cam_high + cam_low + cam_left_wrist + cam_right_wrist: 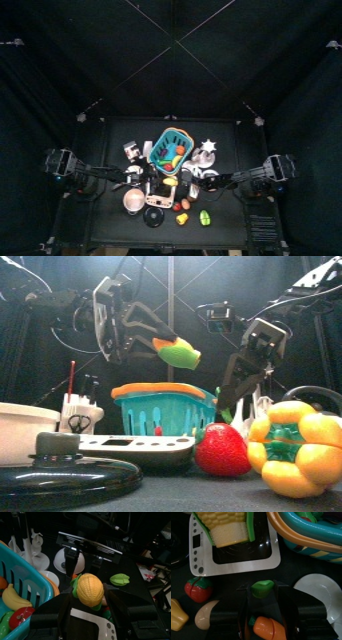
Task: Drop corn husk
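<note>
Corn husk point(250, 527) shows as a green strip running along the yellow corn point(89, 589). More green wraps the cob's lower end away from where the left hand point(90, 598) grips it. That hand's two jaws are closed on the corn from either side and hold it in the air. In the front view the corn hangs above the rim of the teal basket point(160, 416). In the right wrist view it lies across the top of the white scale point(238, 559), which stands on the surface just beside the basket.

The right hand point(238, 391) hangs on the other side of the basket, its jaws closed and pointing down. In its wrist view a small green piece point(262, 587) sits between the jaw tips. The jaws hold it, and whether it is a part of the husk cannot be told. An orange piece point(268, 628) lies lower between the jaws, a white plate point(321, 594) lies to one side, and a red toy with a green top point(196, 588) lies to the other.

The basket holds a banana point(17, 599) and other toy food. At the front of the surface stand a strawberry point(221, 451), a yellow pepper point(291, 451), a black lid point(60, 471) and a white bowl point(27, 426).
</note>
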Controlling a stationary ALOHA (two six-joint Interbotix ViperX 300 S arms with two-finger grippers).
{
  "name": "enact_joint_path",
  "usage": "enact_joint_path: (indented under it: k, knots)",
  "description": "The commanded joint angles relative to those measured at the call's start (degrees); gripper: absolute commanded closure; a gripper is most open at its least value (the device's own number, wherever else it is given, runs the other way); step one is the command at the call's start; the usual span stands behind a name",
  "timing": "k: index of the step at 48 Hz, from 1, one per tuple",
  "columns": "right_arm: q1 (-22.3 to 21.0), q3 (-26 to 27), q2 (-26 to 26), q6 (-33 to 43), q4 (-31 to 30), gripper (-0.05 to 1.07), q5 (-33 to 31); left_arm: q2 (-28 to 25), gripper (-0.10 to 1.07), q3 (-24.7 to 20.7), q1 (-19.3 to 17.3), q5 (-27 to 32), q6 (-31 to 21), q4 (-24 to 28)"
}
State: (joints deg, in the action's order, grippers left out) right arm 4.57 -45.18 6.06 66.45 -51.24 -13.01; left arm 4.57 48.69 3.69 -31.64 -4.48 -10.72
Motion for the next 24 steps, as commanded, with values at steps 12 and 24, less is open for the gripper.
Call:
enact_joint_path:
  k: [12,24]
  knots:
    - [-0.2,1.2,1.9,0.3,0.4,0.2,0.2,0.4,0.39,-0.6,-0.1,-0.4,0.0,0.0]
    - [-0.2,0.8,2.4,0.2,0.8,0.06,0.2,0.4,0.39,-0.6,-0.2,-0.4,0.0,0.0]
